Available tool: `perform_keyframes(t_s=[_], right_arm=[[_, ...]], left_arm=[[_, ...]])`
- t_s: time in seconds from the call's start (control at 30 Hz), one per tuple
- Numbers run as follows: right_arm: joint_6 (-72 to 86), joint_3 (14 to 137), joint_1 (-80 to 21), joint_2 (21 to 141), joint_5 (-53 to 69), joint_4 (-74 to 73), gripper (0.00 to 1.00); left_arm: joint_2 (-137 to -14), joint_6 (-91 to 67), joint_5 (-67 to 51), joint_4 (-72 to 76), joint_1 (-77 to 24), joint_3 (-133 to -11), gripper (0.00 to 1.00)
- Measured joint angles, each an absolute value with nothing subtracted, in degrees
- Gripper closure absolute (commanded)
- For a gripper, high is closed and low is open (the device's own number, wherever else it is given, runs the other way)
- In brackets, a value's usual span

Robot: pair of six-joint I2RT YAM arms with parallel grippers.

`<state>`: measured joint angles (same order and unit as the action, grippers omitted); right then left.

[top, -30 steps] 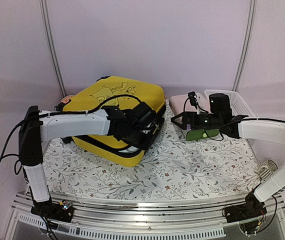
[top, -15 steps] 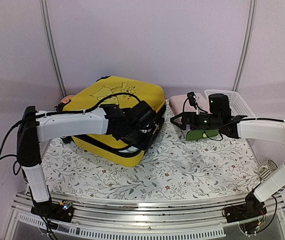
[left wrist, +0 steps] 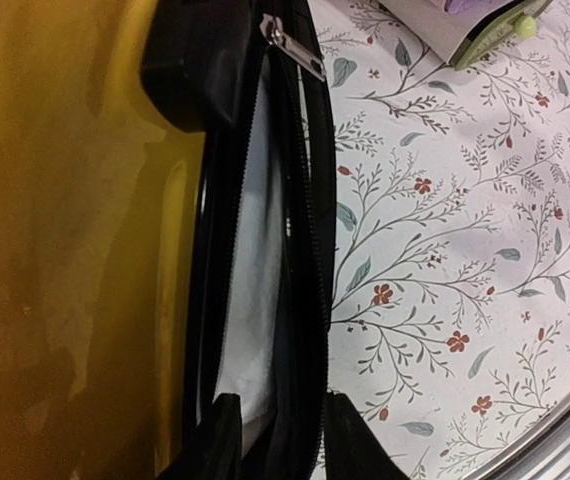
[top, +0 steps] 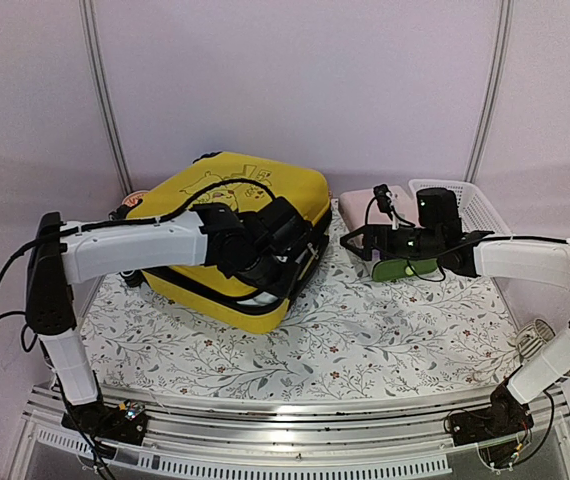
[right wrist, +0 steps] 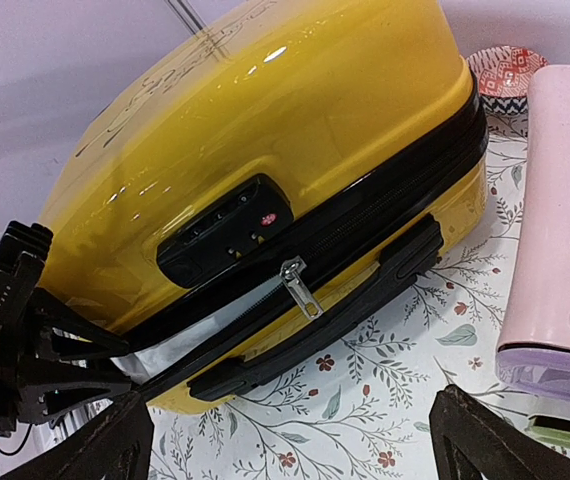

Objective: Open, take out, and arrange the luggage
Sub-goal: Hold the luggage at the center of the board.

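Observation:
The luggage [top: 215, 195] is a glossy yellow hard-shell suitcase lying flat on the floral cloth. Its zipper is partly undone along the front side, and white lining [right wrist: 190, 335] shows in the gap. The silver zipper pull [right wrist: 300, 287] hangs below the black combination lock [right wrist: 227, 228], above the black handle [right wrist: 325, 320]. My left gripper [top: 283, 266] is at the suitcase's front right corner. Its fingers [left wrist: 350, 445] stand slightly apart on either side of the black zipper band [left wrist: 300, 300], open. My right gripper [top: 360, 243] hovers to the right of the suitcase, open wide and holding nothing.
A pink box [top: 367, 203] with a green edge [left wrist: 487, 32] stands right of the suitcase, under my right arm. A white mesh basket [top: 473, 205] sits behind it. A red patterned bowl [right wrist: 505, 68] lies behind the suitcase. A metal rail [top: 295, 425] runs along the near edge.
My left gripper's fingers have parted at the zipper band, and the left arm's elbow has swung a little further left. The right arm and the suitcase have stayed still.

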<state>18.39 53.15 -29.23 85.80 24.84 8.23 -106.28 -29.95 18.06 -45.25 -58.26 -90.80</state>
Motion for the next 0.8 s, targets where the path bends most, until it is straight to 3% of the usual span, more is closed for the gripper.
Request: perform_keyframes(t_s=[0.33, 0.43, 0.47, 0.8], right_arm=[[18.4, 53.1, -29.2, 85.8, 24.9, 8.2, 0.01], [18.4, 53.1, -29.2, 85.8, 25.1, 8.3, 0.01], [18.4, 53.1, -29.2, 85.9, 25.2, 8.3, 0.01], [17.7, 53.1, -30.0, 87.0, 26.9, 8.6, 0.01]], left_arm=[[-109.2, -28.9, 13.1, -42.0, -58.3, -88.6, 0.72], [-109.9, -28.9, 13.0, -41.5, -58.3, -87.7, 0.89], [-110.0, -29.0, 13.0, -41.4, -58.3, -87.5, 1.00], [-107.6, -28.7, 13.0, -40.4, -58.0, -84.2, 1.00]])
